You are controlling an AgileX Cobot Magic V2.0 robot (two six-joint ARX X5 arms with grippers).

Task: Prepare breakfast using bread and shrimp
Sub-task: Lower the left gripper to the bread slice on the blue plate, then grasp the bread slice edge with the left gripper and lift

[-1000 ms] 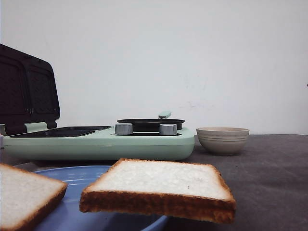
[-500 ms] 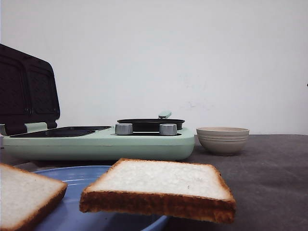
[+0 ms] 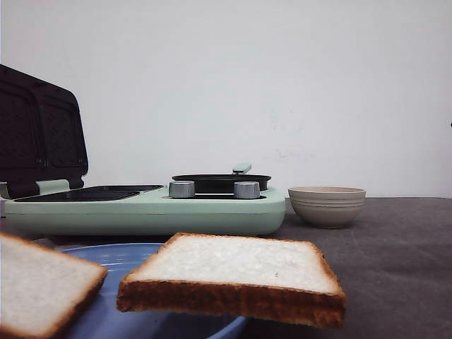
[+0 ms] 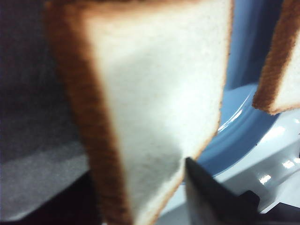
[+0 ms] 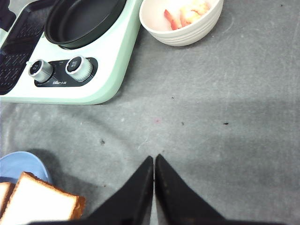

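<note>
**First slice in hand, nothing cooking yet**

We have our left gripper (image 4: 154,197) closed on one slice of bread (image 4: 154,93). In the left wrist view the slice fills most of the picture, with one dark finger (image 4: 201,197) pressed against its lower edge and the blue plate (image 4: 243,117) behind it. From the front, this slice (image 3: 39,286) sits at the far left, over the near part of the plate, and we cannot tell whether it is clear of the plate. The second slice (image 3: 236,272) lies flat, its near right corner hanging past the plate's rim.

Our right gripper (image 5: 154,161) holds nothing; its fingers are pressed together above the bare grey table (image 5: 225,117), well apart from the food.

As we judge it, the task has barely begun. The green sandwich maker (image 3: 148,208) stands behind the plate with its lid (image 3: 39,131) raised, and its grill plates look bare. The black pan (image 5: 82,18) on its right side is bare too. The shrimp (image 5: 187,11) are in the beige bowl (image 5: 183,28) beside the machine, untouched. What is left, we think: carry this slice to the grill, bring the shrimp, add the second slice, and close the lid.
</note>
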